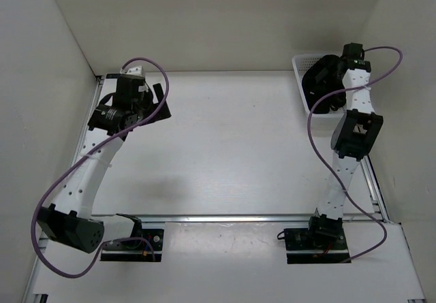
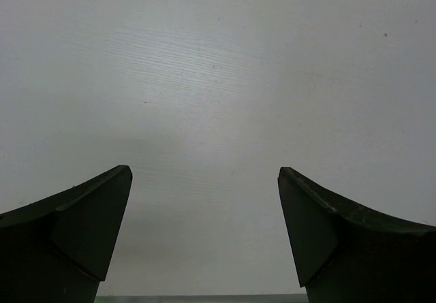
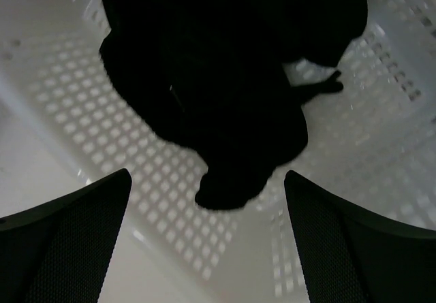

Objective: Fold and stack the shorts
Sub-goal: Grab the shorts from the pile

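Observation:
The black shorts [image 3: 225,78] lie bunched in the white mesh basket [image 3: 116,126] and fill the top of the right wrist view. A thin drawstring end [image 3: 320,87] pokes out on the right. My right gripper [image 3: 206,173] is open above the basket, its jaws wide apart on either side of the lowest lobe of fabric without holding it. In the top view the shorts [image 1: 319,77] show as a dark heap in the basket [image 1: 300,62] at the far right. My left gripper [image 2: 204,170] is open and empty over bare table; it also shows in the top view [image 1: 161,103] at the far left.
White walls close in the table on the left, back and right. A metal rail [image 1: 231,217] runs along the near edge by the arm bases. The right arm [image 1: 344,153] and its purple cable reach up beside the basket.

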`<state>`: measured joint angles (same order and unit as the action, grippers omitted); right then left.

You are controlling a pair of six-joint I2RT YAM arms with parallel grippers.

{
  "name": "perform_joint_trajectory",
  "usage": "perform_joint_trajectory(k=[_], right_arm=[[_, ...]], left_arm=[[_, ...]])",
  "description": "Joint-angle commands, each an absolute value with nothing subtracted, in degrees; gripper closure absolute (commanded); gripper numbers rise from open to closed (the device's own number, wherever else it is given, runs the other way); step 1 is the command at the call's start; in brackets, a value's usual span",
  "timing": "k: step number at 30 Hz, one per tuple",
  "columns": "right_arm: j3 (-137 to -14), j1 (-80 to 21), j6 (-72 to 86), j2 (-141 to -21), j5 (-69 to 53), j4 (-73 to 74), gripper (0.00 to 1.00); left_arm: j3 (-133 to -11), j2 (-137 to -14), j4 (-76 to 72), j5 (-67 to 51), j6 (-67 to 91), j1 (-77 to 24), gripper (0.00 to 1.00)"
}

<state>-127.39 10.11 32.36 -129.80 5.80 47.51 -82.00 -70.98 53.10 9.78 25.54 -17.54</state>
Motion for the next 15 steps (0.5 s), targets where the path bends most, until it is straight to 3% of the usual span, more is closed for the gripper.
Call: perform_joint_trajectory(k=[1, 6, 8, 11, 15], right_arm=[[-138.3, 11.2, 32.5, -135.9, 2.1, 48.4, 0.06], [-142.9, 11.7, 33.0, -144.3, 1.0, 47.6, 0.11], [-142.4, 11.7, 33.6, -144.3, -0.4, 45.2, 0.32], [-141.1, 11.7, 34.8, -142.7, -2.4, 42.8, 0.80], [-137.0, 11.7, 36.6, -135.2, -4.1, 39.9, 1.00]], left_arm=[[-84.5, -74.3, 53.2, 8.5, 25.7, -17.8, 0.00], [-86.9, -78.7, 53.2, 8.5, 24.4, -17.8, 0.00], [-88.3, -80.1, 53.2, 8.5, 23.8, -17.8, 0.00], [-88.9, -81.4, 53.2, 9.1, 23.3, -17.8, 0.00], [-89.4, -81.4, 53.2, 7.7, 23.8, -17.8, 0.00]])
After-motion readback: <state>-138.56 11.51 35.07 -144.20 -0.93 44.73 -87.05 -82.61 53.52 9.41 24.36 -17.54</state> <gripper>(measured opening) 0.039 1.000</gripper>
